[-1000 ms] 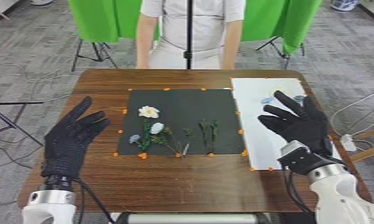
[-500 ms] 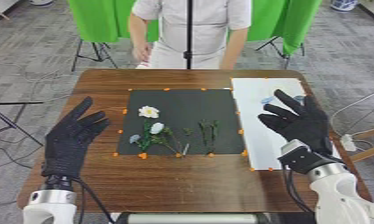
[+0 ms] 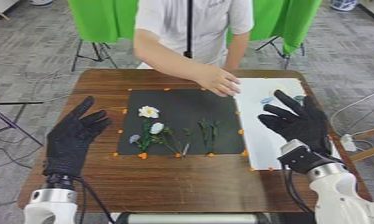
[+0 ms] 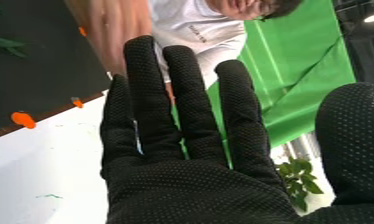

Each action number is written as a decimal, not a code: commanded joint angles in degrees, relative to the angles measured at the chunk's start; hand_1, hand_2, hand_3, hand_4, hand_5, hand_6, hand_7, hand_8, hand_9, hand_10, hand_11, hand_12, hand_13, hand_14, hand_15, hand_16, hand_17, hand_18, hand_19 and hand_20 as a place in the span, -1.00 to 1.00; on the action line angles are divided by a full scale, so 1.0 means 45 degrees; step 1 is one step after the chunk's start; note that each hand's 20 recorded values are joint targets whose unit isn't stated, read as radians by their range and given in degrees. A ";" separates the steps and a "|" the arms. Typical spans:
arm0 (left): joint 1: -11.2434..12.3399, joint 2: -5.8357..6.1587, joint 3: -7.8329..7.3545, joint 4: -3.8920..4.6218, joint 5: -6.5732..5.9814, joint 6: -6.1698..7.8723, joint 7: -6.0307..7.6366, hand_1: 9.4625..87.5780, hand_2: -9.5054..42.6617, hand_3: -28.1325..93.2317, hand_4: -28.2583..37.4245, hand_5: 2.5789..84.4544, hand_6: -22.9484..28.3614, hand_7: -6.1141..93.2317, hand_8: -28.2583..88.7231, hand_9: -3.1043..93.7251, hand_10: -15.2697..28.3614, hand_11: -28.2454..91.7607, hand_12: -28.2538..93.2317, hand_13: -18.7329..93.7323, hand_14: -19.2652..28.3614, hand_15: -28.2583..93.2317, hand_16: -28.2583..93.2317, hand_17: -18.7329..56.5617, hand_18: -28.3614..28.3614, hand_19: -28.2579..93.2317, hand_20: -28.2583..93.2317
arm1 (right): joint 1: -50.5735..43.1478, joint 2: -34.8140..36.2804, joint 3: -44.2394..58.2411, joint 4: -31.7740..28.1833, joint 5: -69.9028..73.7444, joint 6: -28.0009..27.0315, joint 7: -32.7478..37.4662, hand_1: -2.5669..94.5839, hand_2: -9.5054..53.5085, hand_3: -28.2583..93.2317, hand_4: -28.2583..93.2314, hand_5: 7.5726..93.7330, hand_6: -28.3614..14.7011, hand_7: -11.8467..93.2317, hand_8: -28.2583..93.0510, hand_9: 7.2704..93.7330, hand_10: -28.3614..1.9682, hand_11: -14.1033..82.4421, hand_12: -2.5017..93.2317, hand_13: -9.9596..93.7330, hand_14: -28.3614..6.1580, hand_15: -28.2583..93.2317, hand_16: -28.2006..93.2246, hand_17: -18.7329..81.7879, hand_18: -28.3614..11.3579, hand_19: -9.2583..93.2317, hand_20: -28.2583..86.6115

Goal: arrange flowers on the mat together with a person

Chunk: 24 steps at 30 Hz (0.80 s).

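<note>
While the brown table spreads wide, a dark mat lies near its middle, and a white sheet lies along the mat's right side. The left hand and the right hand are both open, holding nothing. One person's hand is over the mat's far right corner. On the mat are green stems and, more to the left, two white flowers.

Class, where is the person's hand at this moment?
In the head view, the person's hand is a little right of centre, at the dark mat's far right corner, where the mat meets the white sheet.
</note>
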 commanded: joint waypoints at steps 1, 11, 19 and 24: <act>0.0093 0.0032 0.0135 0.0058 -0.0022 0.0057 -0.0071 -0.66 -0.38 0.74 -0.86 -0.12 0.23 -0.72 -0.63 -0.09 0.63 -0.10 -0.33 -0.11 0.94 0.32 -0.63 -0.64 0.88 0.39 -0.15 | -0.0039 0.0001 -0.0100 0.0004 0.0087 0.0150 -0.0079 -0.57 -0.42 0.59 -0.98 -0.05 0.32 -0.52 -0.75 0.10 -0.23 -0.34 -0.66 0.04 -0.43 0.20 -0.36 -0.49 -0.61 0.12 -0.16; 0.0105 -0.0048 0.0054 0.0036 0.0056 -0.0035 -0.0215 -0.66 -0.39 0.74 -0.86 -0.12 0.24 -0.72 -0.64 -0.09 0.64 -0.10 -0.33 -0.12 0.94 0.34 -0.63 -0.64 0.88 0.39 -0.15 | -0.0096 -0.0008 -0.0104 -0.0021 0.0041 0.0228 0.0000 -0.57 -0.42 0.59 -0.98 -0.05 0.32 -0.52 -0.75 0.11 -0.23 -0.33 -0.66 0.04 -0.43 0.20 -0.36 -0.49 -0.61 0.12 -0.16; 0.0091 -0.0098 0.0042 0.0038 0.0068 -0.0071 -0.0301 -0.66 -0.39 0.74 -0.85 -0.12 0.24 -0.72 -0.63 -0.09 0.64 -0.09 -0.33 -0.13 0.94 0.35 -0.64 -0.64 0.87 0.39 -0.15 | -0.0096 -0.0015 -0.0083 0.0012 -0.0100 0.0181 0.0155 -0.57 -0.42 0.60 -0.98 -0.05 0.32 -0.52 -0.75 0.11 -0.23 -0.34 -0.66 0.04 -0.42 0.21 -0.36 -0.49 -0.61 0.12 -0.16; 0.0009 -0.0195 -0.0040 0.0046 0.0147 -0.0245 -0.0497 -0.66 -0.39 0.74 -0.85 -0.12 0.24 -0.72 -0.63 -0.09 0.64 -0.09 -0.33 -0.13 0.94 0.35 -0.64 -0.64 0.87 0.39 -0.15 | -0.0098 0.0041 -0.0126 -0.0010 -0.0397 0.0390 0.0296 -0.57 -0.42 0.60 -0.98 -0.05 0.33 -0.51 -0.75 0.11 -0.22 -0.34 -0.66 0.04 -0.42 0.21 -0.36 -0.49 -0.61 0.12 -0.16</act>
